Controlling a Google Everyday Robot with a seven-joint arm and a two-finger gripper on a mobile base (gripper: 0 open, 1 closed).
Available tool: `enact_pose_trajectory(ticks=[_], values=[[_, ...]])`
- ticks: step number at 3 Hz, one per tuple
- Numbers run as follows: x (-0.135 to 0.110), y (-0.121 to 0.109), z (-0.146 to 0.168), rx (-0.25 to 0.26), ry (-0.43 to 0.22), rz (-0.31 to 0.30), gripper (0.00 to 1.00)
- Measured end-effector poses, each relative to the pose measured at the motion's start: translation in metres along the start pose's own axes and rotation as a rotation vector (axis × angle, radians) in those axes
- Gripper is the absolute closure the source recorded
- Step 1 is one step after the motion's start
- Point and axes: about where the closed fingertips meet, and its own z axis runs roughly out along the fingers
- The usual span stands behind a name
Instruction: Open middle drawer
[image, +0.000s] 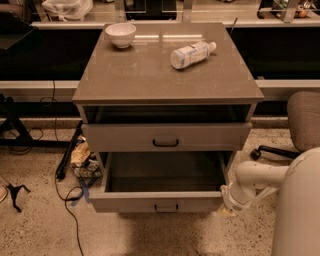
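Already well out: finish the middle drawer's travel squarely

Camera view: the middle drawer (125, 202) is pulled far forward from the cabinet (150, 75). Its interior looks dark and bare, and its low front faces the camera, with the small dark handle (166, 207) at the centre of that front. Above it, the taller drawer front (120, 137) stands only slightly out, with a dark gap under the cabinet top. The gripper (227, 205) hangs on the end of the white arm (260, 175), just beside the front right corner of the open drawer and away from the handle. It is nearly closed, but whether it touches the drawer's side cannot be told.

The task looks nearly or wholly done. If more opening is wanted, a pull from the corner would probably skew the drawer on its runners. It is better to draw it straight toward the front by the central handle, level, without bearing down on the front. The pull should be slow near the end of travel, because a jolt could shake the cabinet. The bottle (191, 53) lies on its side toward the back right of the top and could roll, while the bowl (120, 34) at the back left corner looks steadier. When backing off, the arm should stay clear of the chair (303, 120) at the right.
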Motion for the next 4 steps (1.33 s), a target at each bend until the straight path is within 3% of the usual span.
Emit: enact_pose_trajectory(ticks=[1,4], values=[[0.0,0.0,0.0,0.0,0.0,0.0,0.91],[0.0,0.0001,0.0001,0.0,0.0,0.0,0.21]])
